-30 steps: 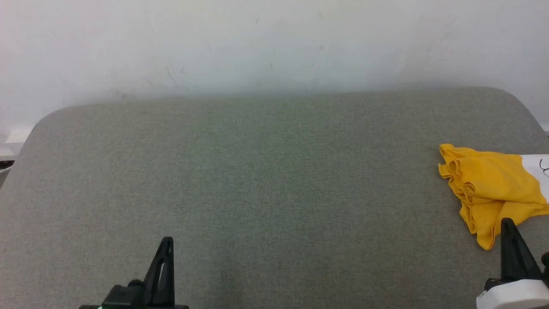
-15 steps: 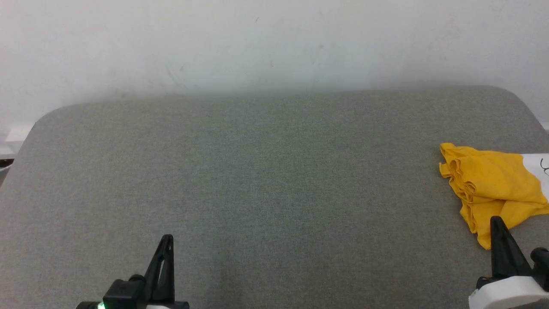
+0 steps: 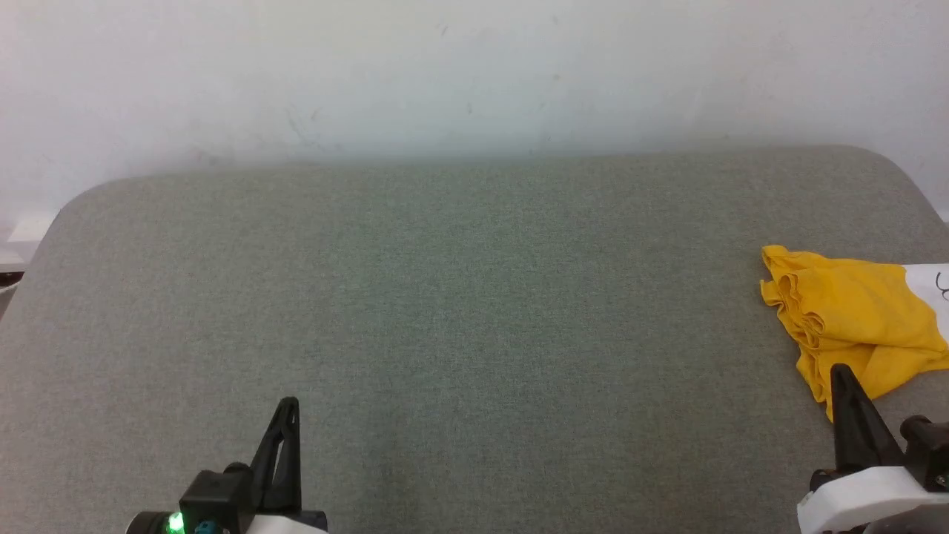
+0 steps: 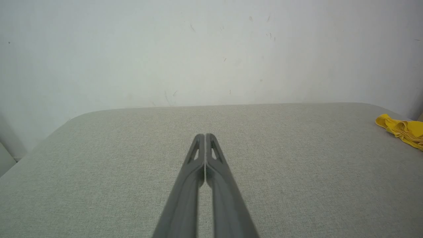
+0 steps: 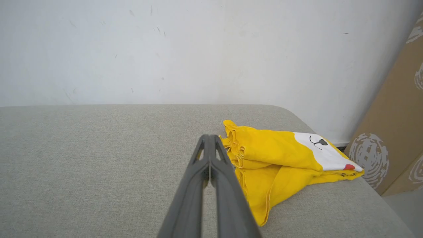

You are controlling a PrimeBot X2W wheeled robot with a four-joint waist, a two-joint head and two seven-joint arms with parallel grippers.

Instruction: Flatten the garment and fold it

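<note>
**Condition of grippers.** The left gripper point(image 3: 290, 408) is seen low over the grey padded surface point(image 3: 445, 297), its two fingers pressed together along their length and nothing between them. The right gripper point(image 3: 840, 372) is likewise closed tip to tip and empty. In the head view its point stands at the near edge of the garment point(image 3: 852, 319); whether it touches the cloth cannot be told.

**Location of the task item.** The garment lies bunched at the far right of the surface, well apart from the left gripper and partly cut off by the head view's right margin. In the right wrist view several yellow layers are seen stacked with rippled hems on the side toward the fingers. A white patch with black lines and a red dot shows on the side toward a brown cardboard panel point(image 5: 396, 109). No flattening is judged to have been done yet.

**Handling assessment.** The cloth is judged light, soft and limp – it will drape and will not hold any shape (some drag against the woven surface is likely). It is not fragile, though thin fabric may slip from narrow fingertips.

**Recommended hold.** The fingers must first be parted. The loose pointed corner nearest the robot is judged the best place to hold – a single edge there. The stacked hems are better avoided, as several layers could be pinched at once.
</note>
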